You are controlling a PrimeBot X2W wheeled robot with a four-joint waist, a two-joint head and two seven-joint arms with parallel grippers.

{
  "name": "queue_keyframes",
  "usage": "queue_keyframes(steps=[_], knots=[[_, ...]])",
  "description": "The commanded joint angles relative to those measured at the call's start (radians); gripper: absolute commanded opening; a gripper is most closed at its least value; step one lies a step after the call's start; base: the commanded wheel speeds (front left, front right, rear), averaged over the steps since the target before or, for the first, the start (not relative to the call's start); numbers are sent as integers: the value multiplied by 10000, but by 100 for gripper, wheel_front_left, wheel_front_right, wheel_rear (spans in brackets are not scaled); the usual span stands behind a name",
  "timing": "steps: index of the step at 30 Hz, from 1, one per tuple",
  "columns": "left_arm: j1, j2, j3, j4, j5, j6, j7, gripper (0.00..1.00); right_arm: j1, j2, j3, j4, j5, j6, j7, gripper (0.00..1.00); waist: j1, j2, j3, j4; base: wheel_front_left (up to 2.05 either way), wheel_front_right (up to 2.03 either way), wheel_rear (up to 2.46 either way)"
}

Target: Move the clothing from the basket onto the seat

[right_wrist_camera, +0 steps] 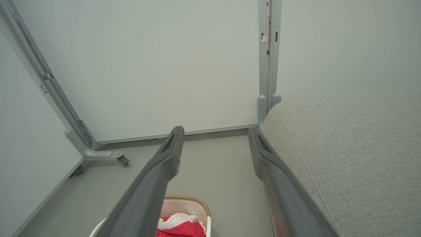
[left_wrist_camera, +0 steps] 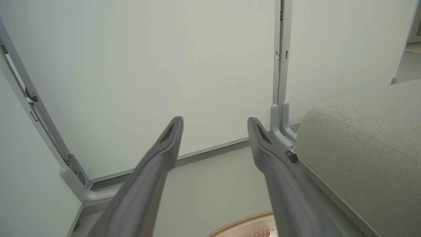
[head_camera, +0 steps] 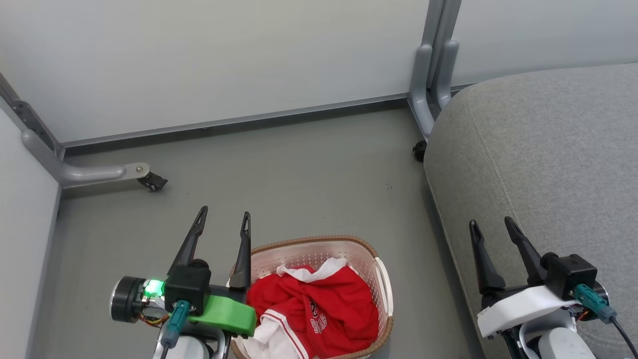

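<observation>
Both pairs of jaws stand spread and empty: the left gripper [head_camera: 224, 213] hangs over the basket's [head_camera: 319, 240] left rim, ready to reach in, and the right gripper [head_camera: 491, 223] is over the seat's [head_camera: 548, 149] near edge (waiting, I judge). The clothing [head_camera: 324, 299] lies heaped in the basket, on the floor just left of the seat.

The red clothing [head_camera: 344, 299] in the basket [head_camera: 309, 257] bears a short line of dark block lettering [head_camera: 319, 325] with white edges, running slantwise across a crumpled fold. It seems to begin with "ST", but the creases and its small size keep the whole word from being read. Just above it sits a small dark mark [head_camera: 314, 308], too blurred to tell whether it is a letter, a number or an emblem.
</observation>
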Motion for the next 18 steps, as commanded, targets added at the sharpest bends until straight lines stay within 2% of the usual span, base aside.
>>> queue_keyframes(steps=[1, 10, 18], knots=[[-165, 30, 27, -2, 4, 5, -38, 100, -96, -56, 8, 31, -43, 0, -49, 100, 0, 0, 21, -8, 0, 0, 0], [-370, 20, -9, 102, -31, -136, -37, 100, -267, -56, 56, -75, 14, 0, -49, 100, 0, 0, 317, -164, 0, 0, 0], [-994, 106, -52, 514, 88, -432, -26, 100, -675, -55, 289, -304, 110, 0, -49, 100, 0, 0, 1036, -754, 0, 0, 0]])
